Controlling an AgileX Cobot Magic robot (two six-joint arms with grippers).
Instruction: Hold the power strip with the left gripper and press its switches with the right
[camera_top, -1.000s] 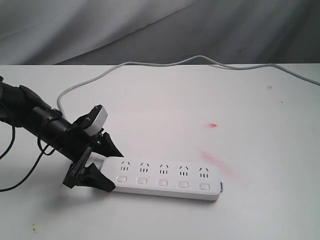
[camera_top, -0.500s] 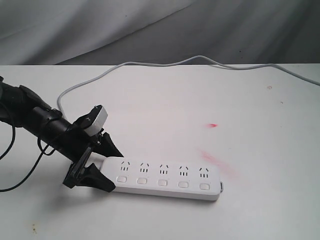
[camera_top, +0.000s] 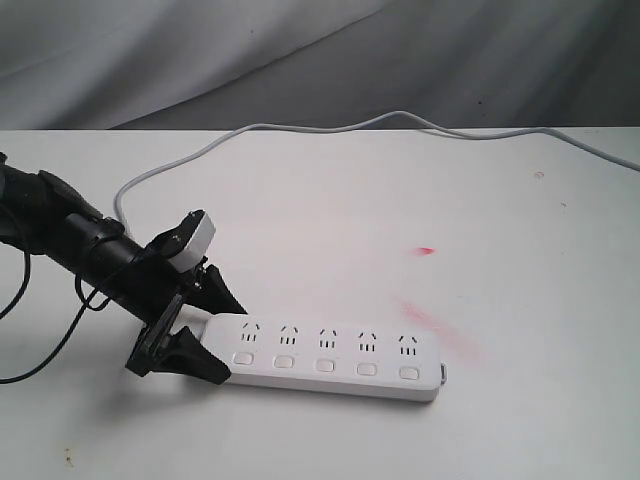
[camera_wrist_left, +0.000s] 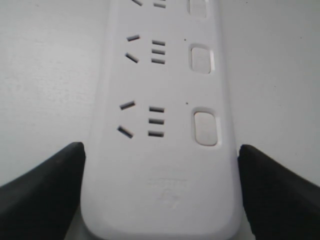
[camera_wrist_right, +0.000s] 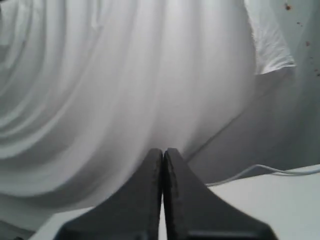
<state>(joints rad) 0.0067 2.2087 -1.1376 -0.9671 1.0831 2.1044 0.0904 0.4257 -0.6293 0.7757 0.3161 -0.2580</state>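
Note:
The white power strip (camera_top: 330, 355) lies flat near the table's front, with its row of switches (camera_top: 325, 364) along the near side. My left gripper (camera_top: 230, 342) straddles the strip's left end, one black finger on each long side, shut on it. In the left wrist view both fingers (camera_wrist_left: 60, 180) press against the edges of the power strip (camera_wrist_left: 160, 85), and the nearest switch (camera_wrist_left: 206, 127) shows just beyond them. My right gripper (camera_wrist_right: 163, 150) is shut, empty, and points at the backdrop. It is outside the exterior view.
The strip's grey cord (camera_top: 330, 128) loops from the left arm up along the table's back edge to the right. Red smears (camera_top: 426, 250) mark the white table (camera_top: 520, 220). Grey cloth (camera_top: 300, 50) hangs behind. A black cable (camera_top: 20, 300) dangles at far left.

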